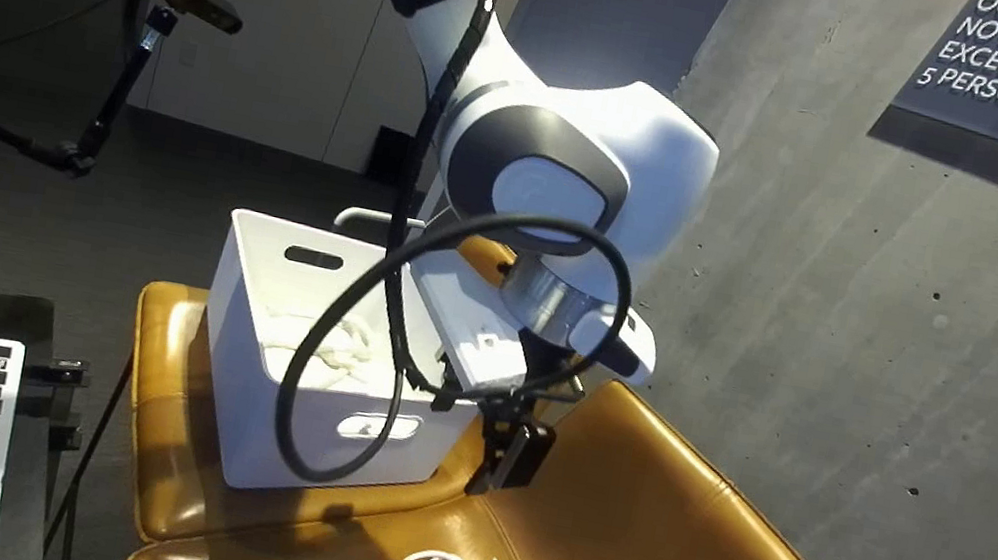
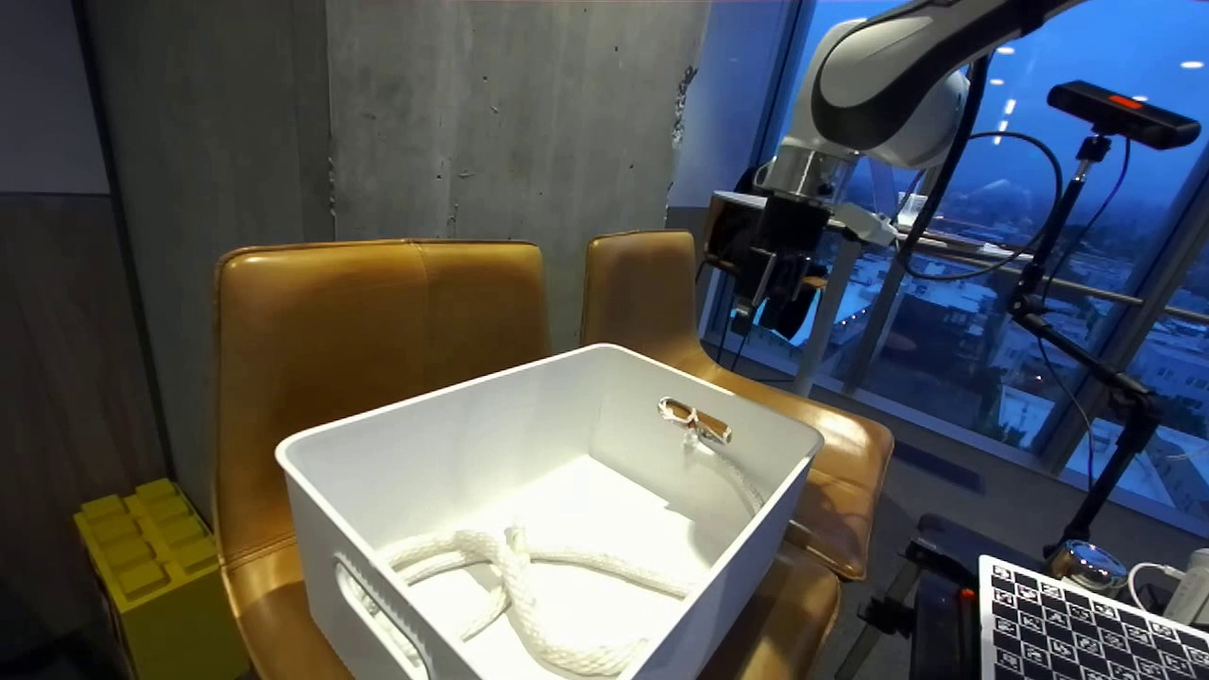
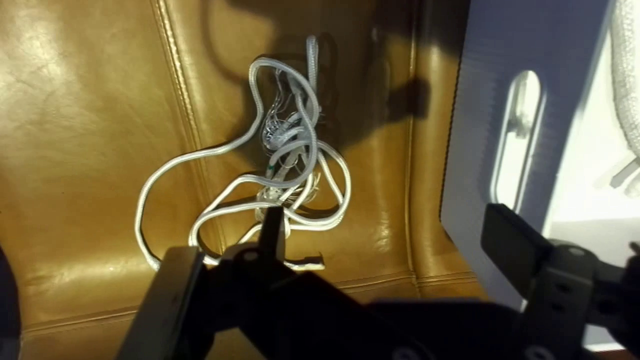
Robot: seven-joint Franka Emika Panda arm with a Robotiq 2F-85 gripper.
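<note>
Our tool [image 3: 387, 227] stands wide and empty; the cord [image 3: 280, 183] lies tangled on the chair [image 3: 90, 175], near the bin [image 3: 475, 165]. Lowered here, one finger [image 3: 512, 247] could strike the bin's wall; gripping few loops, we might drag up a snarl.

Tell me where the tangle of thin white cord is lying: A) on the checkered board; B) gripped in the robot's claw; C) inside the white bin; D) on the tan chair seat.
D: in the wrist view the thin white cord lies in loose loops on the tan chair seat, outside the white bin.
</note>
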